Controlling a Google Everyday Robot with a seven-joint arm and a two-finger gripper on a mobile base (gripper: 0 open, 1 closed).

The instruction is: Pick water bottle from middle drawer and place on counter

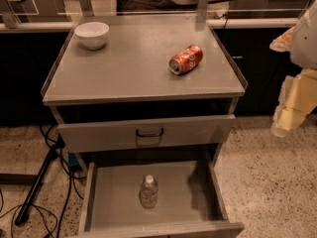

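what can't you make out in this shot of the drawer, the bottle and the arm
Camera view:
- gripper, at the right beside the counter: partly cut off by the right edge.
- middle drawer: its front is cut off by the bottom edge.
- water bottle, upright in that drawer: how full it is cannot be told.
- upper drawer: its inside is hidden behind its front and under the counter.

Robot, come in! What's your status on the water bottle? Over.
Pincer hangs at far right, not over the middle drawer. Water bottle upright inside it, nothing covering it. Counter holds soda can and bowl.
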